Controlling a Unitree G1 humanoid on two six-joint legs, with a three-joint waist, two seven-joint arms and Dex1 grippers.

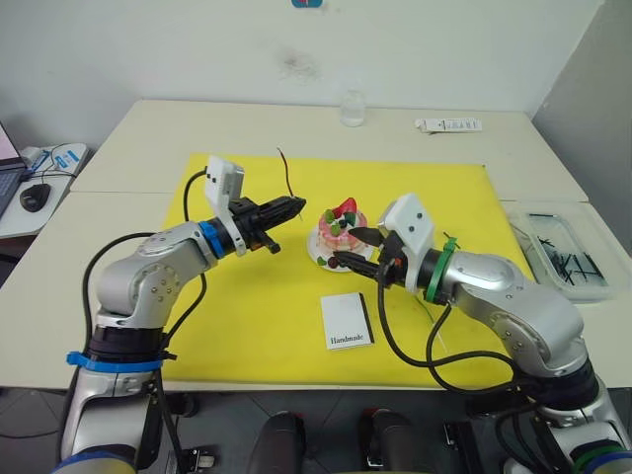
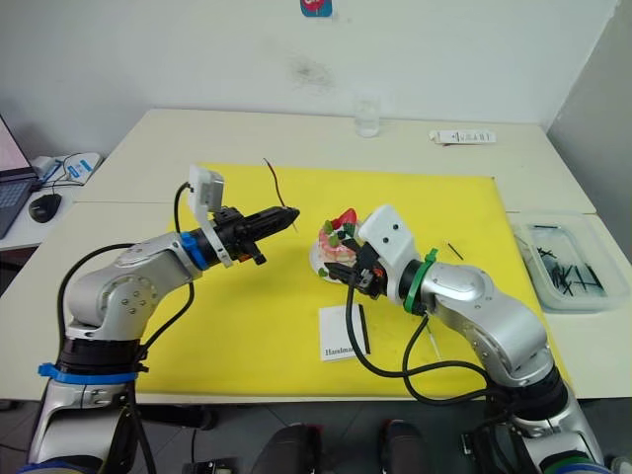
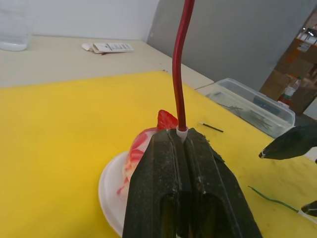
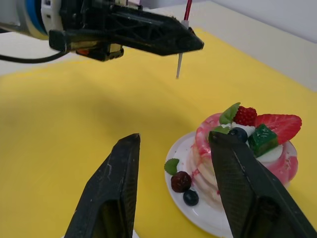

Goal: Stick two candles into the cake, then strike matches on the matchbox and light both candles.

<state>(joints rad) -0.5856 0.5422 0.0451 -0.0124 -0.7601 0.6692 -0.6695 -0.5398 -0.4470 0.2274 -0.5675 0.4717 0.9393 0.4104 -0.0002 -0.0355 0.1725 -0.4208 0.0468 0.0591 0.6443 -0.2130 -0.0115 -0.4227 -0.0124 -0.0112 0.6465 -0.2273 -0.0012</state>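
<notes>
Red candle (image 3: 179,74): thin, glossy, slightly curved, white collar at base. Left gripper (image 1: 295,206) pressed together on it, candle standing upward, arm reaching toward cake (image 1: 342,231) from its left, held above mat. Cake: small, round, pink, strawberry on top, on white plate (image 4: 198,210). Right gripper (image 4: 173,148) spread, empty, raised beside plate. Green candle (image 3: 273,200) lies on mat near right arm. Matchbox (image 1: 347,320): flat, white, on yellow mat (image 1: 247,326) in front of cake. Beige table (image 1: 118,148); clear bin (image 1: 563,252) holds dark matches (image 1: 565,259).

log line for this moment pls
left gripper shut on red candle, beside cake | right gripper open by cake | matchbox untouched
</notes>
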